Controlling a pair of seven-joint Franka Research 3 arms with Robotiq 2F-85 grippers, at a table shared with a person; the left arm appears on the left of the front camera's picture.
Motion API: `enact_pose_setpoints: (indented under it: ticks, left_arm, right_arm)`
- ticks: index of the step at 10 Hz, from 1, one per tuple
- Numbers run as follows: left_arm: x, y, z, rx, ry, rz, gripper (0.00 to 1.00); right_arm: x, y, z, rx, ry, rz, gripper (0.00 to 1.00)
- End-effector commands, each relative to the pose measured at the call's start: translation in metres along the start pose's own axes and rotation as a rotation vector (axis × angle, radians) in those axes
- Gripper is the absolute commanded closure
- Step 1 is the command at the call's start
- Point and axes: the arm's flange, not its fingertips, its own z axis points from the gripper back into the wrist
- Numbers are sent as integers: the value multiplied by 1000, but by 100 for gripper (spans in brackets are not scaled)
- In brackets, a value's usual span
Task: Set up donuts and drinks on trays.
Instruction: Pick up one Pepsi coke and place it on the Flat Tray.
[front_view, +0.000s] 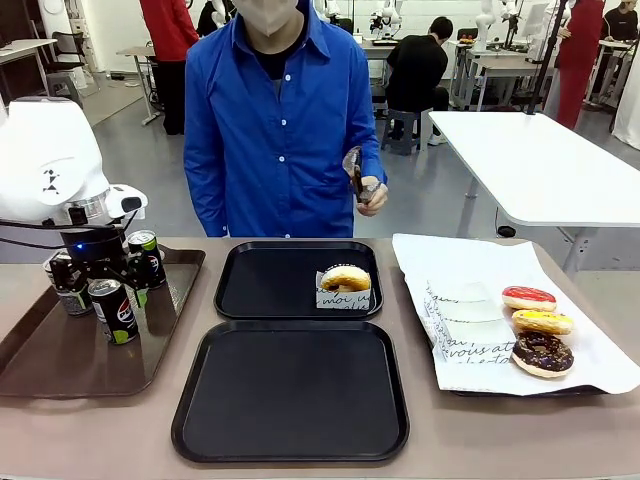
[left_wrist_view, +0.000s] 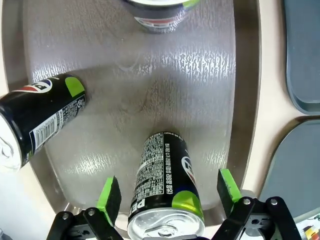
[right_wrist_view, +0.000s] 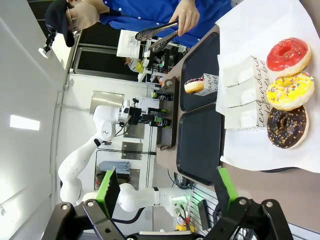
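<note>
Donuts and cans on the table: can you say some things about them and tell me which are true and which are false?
1. A sleeved donut sits on the far black tray. True.
2. Three donuts lie on the white paper. True.
3. The cans stand on the white paper. False: they stand on the brown tray.
4. The left gripper squeezes a donut. False: its jaws stand open, either side of a can.
5. The person's hand holds tongs. True.
</note>
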Motion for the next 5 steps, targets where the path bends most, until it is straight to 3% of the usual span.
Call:
enact_pose_setpoints:
  ticks: [1, 3, 5]
  left_arm:
    - [-11, 2, 4, 15, 3, -8, 0]
    - [-13, 2, 5, 11, -2, -15, 0]
    - [-11, 4, 6, -3, -34, -16, 18]
  right_arm:
    - [1, 0, 0, 17, -2, 11, 0]
    - [1, 0, 0, 17, -2, 11, 0]
    - [1, 0, 0, 17, -2, 11, 0]
